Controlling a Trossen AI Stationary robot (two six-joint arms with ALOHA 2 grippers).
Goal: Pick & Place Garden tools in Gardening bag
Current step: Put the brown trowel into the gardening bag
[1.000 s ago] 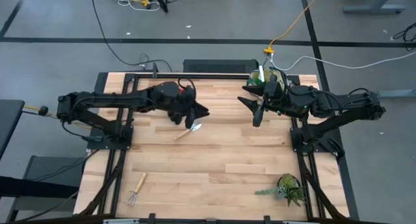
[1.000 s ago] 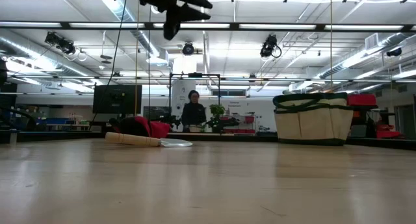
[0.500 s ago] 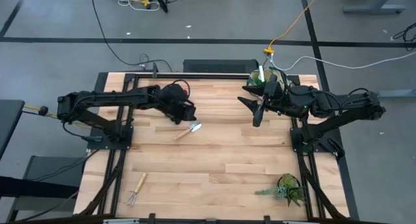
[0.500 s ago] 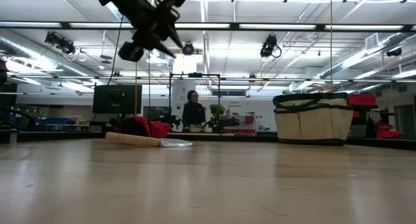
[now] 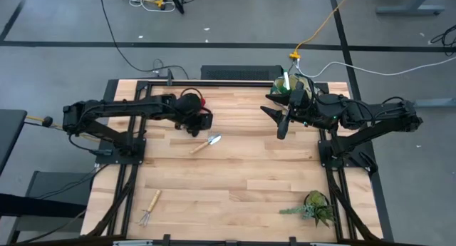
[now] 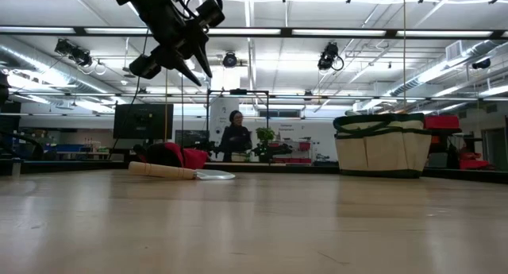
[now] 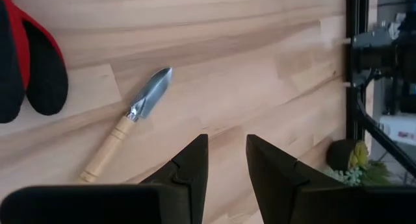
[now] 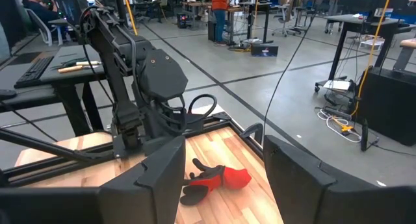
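The wooden-handled silver trowel (image 5: 207,142) lies flat on the table; it also shows in the left wrist view (image 7: 132,122) and the low view (image 6: 181,172). My left gripper (image 5: 207,123) hangs above and just behind it, tipped down, its fingers (image 7: 195,160) open with nothing between them. Red-and-black gloves (image 5: 200,100) lie behind that arm. The little rake (image 5: 149,207) lies near the front left corner. The beige and green bag (image 6: 384,143) stands upright at the far right. My right gripper (image 5: 282,123) is open in the air beside it.
A leafy green plant (image 5: 313,207) lies near the front right corner. Bare wood stretches across the table's middle between trowel and plant. Black frame rails run along the left and right edges. A person (image 6: 235,137) stands in the room far behind the table.
My left gripper has tipped from nearly level to pointing steeply down, has rolled about its own line and has sunk a little, its tips drawing back toward the table's left above the trowel. The trowel has not moved.
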